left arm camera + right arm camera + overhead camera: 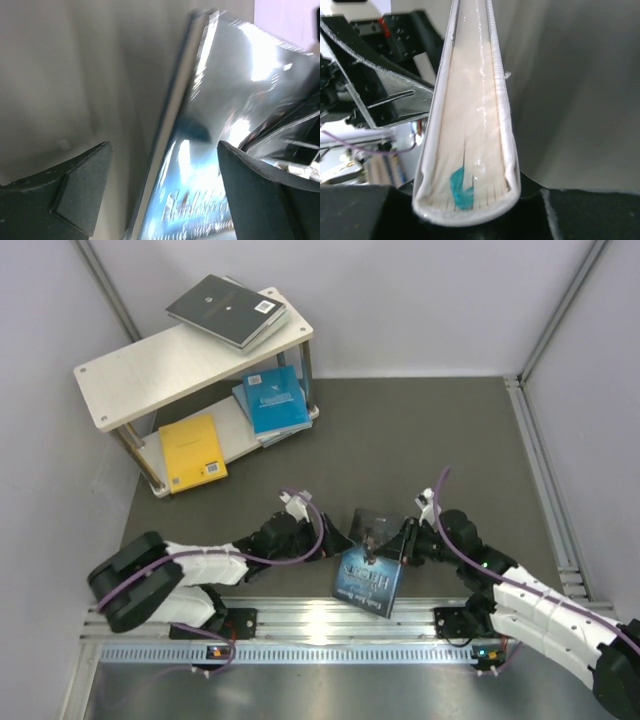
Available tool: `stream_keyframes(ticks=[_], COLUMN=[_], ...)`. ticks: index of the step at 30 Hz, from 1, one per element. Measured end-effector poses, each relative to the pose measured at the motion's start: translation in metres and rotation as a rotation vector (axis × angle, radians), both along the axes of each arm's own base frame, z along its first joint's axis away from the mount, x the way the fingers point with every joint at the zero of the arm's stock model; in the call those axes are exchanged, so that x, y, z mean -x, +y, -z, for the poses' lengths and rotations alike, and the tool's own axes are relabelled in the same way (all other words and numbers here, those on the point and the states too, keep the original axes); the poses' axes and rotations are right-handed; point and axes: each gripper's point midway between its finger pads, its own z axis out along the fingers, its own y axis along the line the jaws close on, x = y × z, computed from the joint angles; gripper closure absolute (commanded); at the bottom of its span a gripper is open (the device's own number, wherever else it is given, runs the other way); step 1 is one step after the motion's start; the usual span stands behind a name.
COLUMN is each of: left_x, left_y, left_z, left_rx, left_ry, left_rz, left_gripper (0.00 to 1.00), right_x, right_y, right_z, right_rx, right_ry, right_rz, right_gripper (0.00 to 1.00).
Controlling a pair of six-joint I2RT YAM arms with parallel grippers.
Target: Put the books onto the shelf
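Grey mat (420, 440) fronts the shelf (130, 375), whose tiers already carry several books (275, 400), while well short of it the right gripper (403, 543) clamps a tilted dark book (368, 580), left gripper (338, 538) gaping alongside.

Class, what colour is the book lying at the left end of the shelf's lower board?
The book is yellow; the top external view shows it best.
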Motion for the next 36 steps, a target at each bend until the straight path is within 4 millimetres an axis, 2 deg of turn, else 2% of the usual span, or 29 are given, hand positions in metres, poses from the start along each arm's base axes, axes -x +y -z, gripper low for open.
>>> stream_keyframes(ticks=[4, 7, 11, 14, 15, 17, 19, 22, 23, 24, 26, 27, 28, 29, 30, 32, 34, 36], left_x=[-0.023, -0.036, -0.029, -0.025, -0.024, -0.023, -0.022, -0.016, -0.013, -0.010, -0.011, -0.012, -0.013, -0.014, -0.016, -0.018, -0.022, -0.023], left_y=[0.036, 0.063, 0.078, 0.085, 0.087, 0.089, 0.089, 0.086, 0.085, 0.084, 0.084, 0.085, 0.085, 0.085, 0.085, 0.084, 0.087, 0.088], left_z=[-0.024, -0.046, -0.073, -0.095, -0.101, -0.113, -0.126, -0.128, -0.129, -0.131, -0.137, -0.141, -0.148, -0.154, -0.159, -0.165, -0.158, -0.154], left_rx=[-0.012, 0.021, 0.085, 0.128, 0.139, 0.170, 0.208, 0.248, 0.262, 0.282, 0.330, 0.352, 0.365, 0.368, 0.364, 0.320, 0.268, 0.228], left_ry=[-0.082, -0.158, -0.268, -0.363, -0.388, -0.429, -0.471, -0.476, -0.478, -0.475, -0.423, -0.401, -0.407, -0.417, -0.434, -0.482, -0.482, -0.479], left_rz=[-0.093, -0.161, -0.162, -0.161, -0.160, -0.162, -0.156, -0.124, -0.112, -0.097, -0.120, -0.135, -0.138, -0.139, -0.142, -0.130, -0.144, -0.147], left_gripper=[0.08, 0.07, 0.01, 0.01, 0.01, 0.03, 0.07, 0.38, 0.67, 0.80, 1.00, 1.00, 1.00, 1.00, 1.00, 1.00, 1.00, 1.00], right_x=[-0.024, -0.035, -0.041, -0.046, -0.048, -0.049, -0.051, -0.053, -0.054, -0.055, -0.060, -0.062, -0.063, -0.065, -0.067, -0.074, -0.084, -0.094], right_y=[0.004, 0.016, 0.043, 0.065, 0.073, 0.081, 0.088, 0.101, 0.104, 0.106, 0.110, 0.111, 0.111, 0.112, 0.112, 0.116, 0.117, 0.115], right_z=[-0.020, -0.034, -0.058, -0.087, -0.103, -0.118, -0.123, -0.118, -0.115, -0.112, -0.114, -0.118, -0.124, -0.130, -0.136, -0.152, -0.163, -0.161], right_rx=[0.016, -0.033, -0.154, -0.277, -0.350, -0.426, -0.486, -0.519, -0.521, -0.519, -0.530, -0.538, -0.546, -0.558, -0.566, -0.597, -0.619, -0.623], right_ry=[-0.071, -0.081, -0.065, -0.072, -0.079, -0.083, -0.027, 0.055, 0.073, 0.087, -0.002, -0.062, -0.090, -0.108, -0.118, -0.111, -0.118, -0.101], right_rz=[0.020, -0.003, -0.093, -0.175, -0.212, -0.250, -0.277, -0.340, -0.352, -0.363, -0.403, -0.424, -0.443, -0.456, -0.469, -0.470, -0.451, -0.419], right_gripper=[1.00, 1.00, 1.00, 1.00, 1.00, 1.00, 1.00, 1.00, 1.00, 1.00, 1.00, 1.00, 0.93, 0.79, 0.41, 0.11, 0.00, 0.00])
